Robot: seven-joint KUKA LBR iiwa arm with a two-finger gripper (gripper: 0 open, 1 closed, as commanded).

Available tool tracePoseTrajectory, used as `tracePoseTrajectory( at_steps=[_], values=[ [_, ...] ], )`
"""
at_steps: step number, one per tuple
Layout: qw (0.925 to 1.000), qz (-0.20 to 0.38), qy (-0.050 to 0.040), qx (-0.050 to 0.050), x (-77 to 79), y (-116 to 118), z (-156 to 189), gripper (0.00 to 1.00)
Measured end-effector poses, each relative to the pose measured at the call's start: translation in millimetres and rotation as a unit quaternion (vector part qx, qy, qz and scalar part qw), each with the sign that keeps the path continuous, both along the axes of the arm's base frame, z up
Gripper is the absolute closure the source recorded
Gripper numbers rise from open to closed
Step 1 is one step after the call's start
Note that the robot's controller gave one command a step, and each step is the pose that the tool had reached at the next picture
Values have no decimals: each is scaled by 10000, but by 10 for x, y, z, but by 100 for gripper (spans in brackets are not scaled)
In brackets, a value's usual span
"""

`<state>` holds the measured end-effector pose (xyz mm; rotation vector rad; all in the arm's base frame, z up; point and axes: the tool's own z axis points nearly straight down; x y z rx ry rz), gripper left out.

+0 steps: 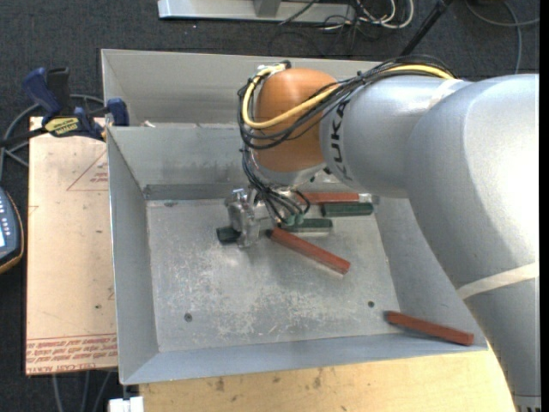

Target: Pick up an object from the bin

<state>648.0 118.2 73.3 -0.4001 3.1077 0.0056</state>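
Three reddish-brown flat sticks are lying in the grey bin [129, 256]. One long stick [429, 328] is resting by the bin's front wall near its right corner. A second stick [310, 251] is lying slantwise near the bin's middle. A third stick [336, 197] is lying partly covered, closer to the bin's back wall. One dark green stick [310, 224] is lying between those last two. One small dark piece [227, 236] is sitting just left of the bin's middle, and its kind cannot be told.
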Motion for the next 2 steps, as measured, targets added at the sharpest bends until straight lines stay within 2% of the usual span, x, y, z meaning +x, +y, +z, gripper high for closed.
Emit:
tracePoseTrajectory(
  at_steps=[1,2],
  values=[
    [9998,215,-23,-2,-156,295,1255,100],
    [9994,351,-28,-7,-1,332,1950,100]
  ],
)
